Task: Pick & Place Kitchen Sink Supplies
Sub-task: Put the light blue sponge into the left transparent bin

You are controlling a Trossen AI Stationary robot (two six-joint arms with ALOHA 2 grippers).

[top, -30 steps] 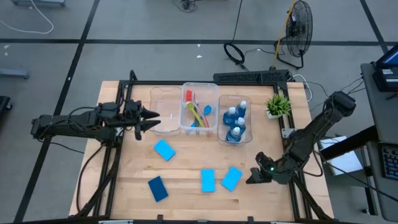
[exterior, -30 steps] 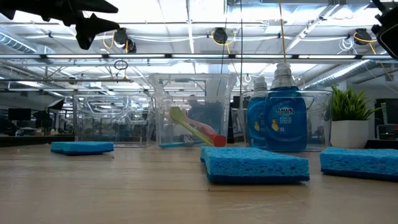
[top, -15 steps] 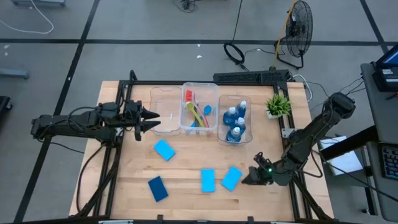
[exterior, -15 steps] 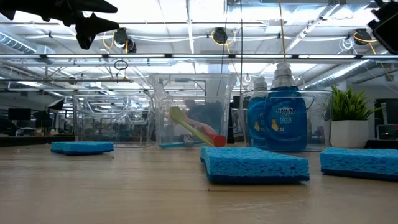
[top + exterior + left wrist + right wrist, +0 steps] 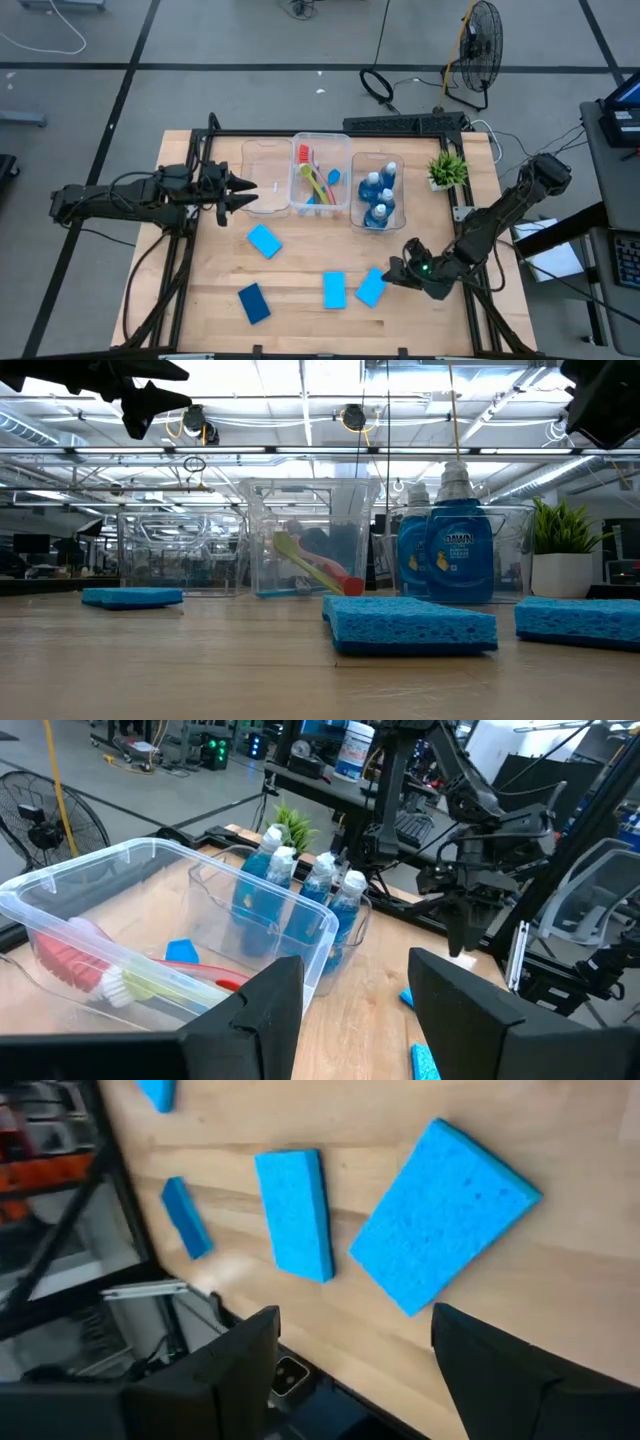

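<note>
Four flat blue sponges lie flat on the table: one [image 5: 264,240] near the bins, a darker one [image 5: 254,303] toward the near edge, one [image 5: 334,290] in the middle and one [image 5: 371,287] on the right. The brushes [image 5: 318,180] lie in the middle bin and the blue bottles [image 5: 379,195] stand in the right bin. My right gripper [image 5: 392,272] is open and hovers just right of the rightmost sponge [image 5: 440,1215], touching nothing. My left gripper [image 5: 244,192] is open, held above the table beside the empty left bin [image 5: 265,178].
Three clear bins stand in a row at the table's far side; the middle bin [image 5: 321,140] and right bin [image 5: 395,225] are filled. A small potted plant [image 5: 447,168] stands at the far right corner. Bare wood lies between the sponges and along the left side.
My right gripper has moved toward the table's left, closing on the rightmost sponge, and shows lower in the low view. The sponges have stayed where they were.
</note>
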